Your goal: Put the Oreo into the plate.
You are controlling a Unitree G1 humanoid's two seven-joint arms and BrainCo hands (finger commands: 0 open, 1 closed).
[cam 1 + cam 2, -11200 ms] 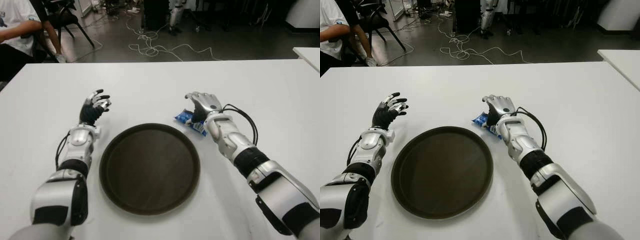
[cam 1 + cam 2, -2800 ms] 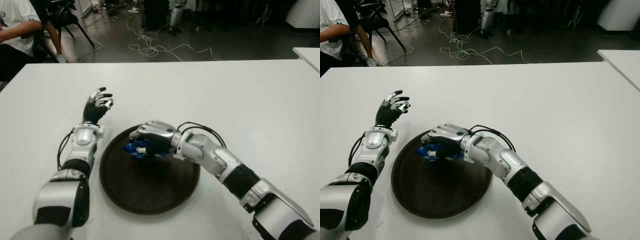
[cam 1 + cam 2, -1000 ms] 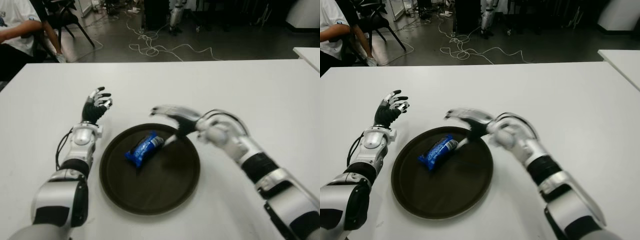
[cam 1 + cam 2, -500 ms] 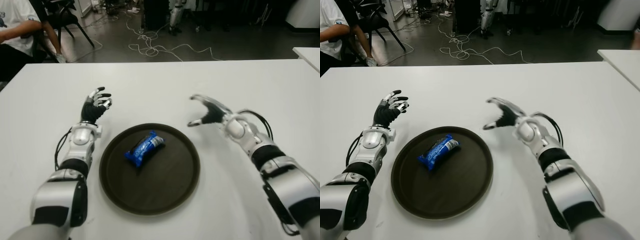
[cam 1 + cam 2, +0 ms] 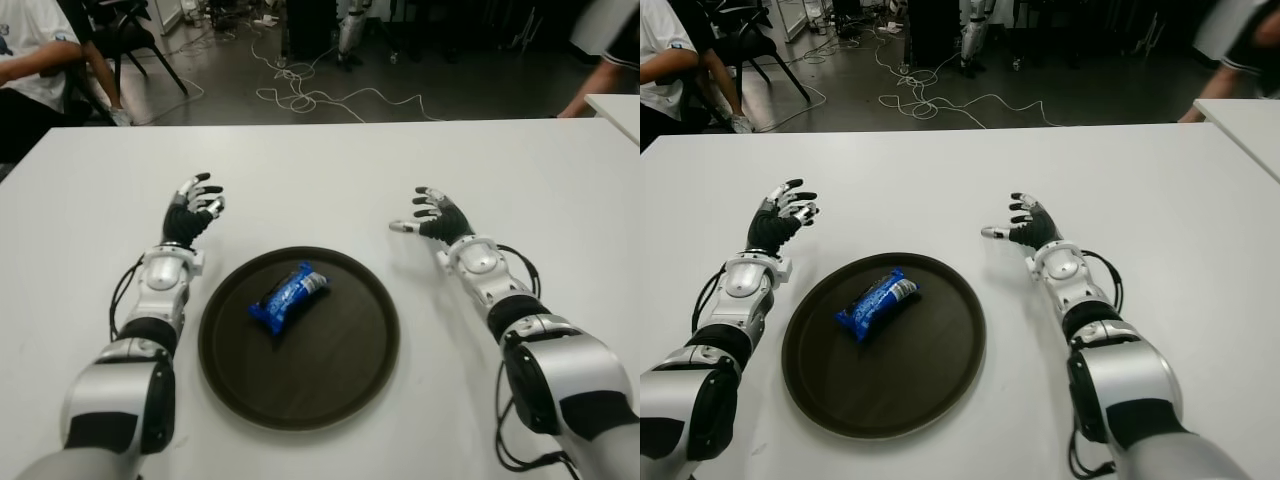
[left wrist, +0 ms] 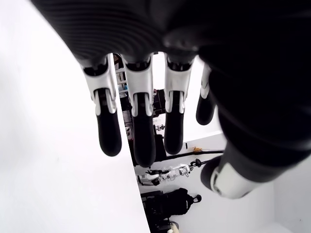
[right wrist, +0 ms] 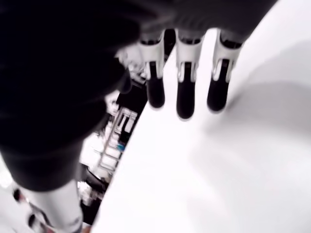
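White worktop [image 5: 330,160] fills my view, dark floor with loose cables [image 5: 320,95] behind its far edge. A seated person [image 5: 30,60] shows at far left, another person's leg [image 5: 600,60] at far right.

Round dark plate [image 5: 340,390] sits on the worktop in front of me, between my two arms. Blue Oreo [image 5: 289,297] pack lies flat inside the plate, in its far-left part, tilted diagonally, nothing touching it.

My right hand [image 5: 432,217] shows to the right of the plate, just past its far-right rim, well apart from the Oreo. Fingers spread and loose, holding nothing; right wrist view shows the fingers [image 7: 185,92] extended over bare white worktop.

My left hand [image 5: 192,212] shows to the left of the plate's far side, idle, also apart from the Oreo. Fingers [image 6: 139,126] relaxed and slightly bent in the left wrist view, empty.

Oreo sits nearer my left hand than my right one.
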